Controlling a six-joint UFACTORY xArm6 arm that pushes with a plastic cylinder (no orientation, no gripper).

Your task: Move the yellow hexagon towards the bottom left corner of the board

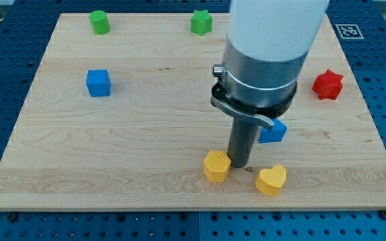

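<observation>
With no jaws to open or close, my tip [240,165] rests just right of the yellow hexagon [216,166] on the bench [166,134]; an off-centre push could deflect it toward the bottom edge.

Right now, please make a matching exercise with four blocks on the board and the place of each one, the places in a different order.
Blocks:
1. yellow hexagon
2. yellow heart
3. red star
4. green cylinder

Places:
A. near the view's top left corner
B. just at the view's left of my tip
C. near the view's right edge
D. at the view's lower right of my tip, near the bottom edge

Pairs: 1-B, 2-D, 3-C, 4-A
</observation>
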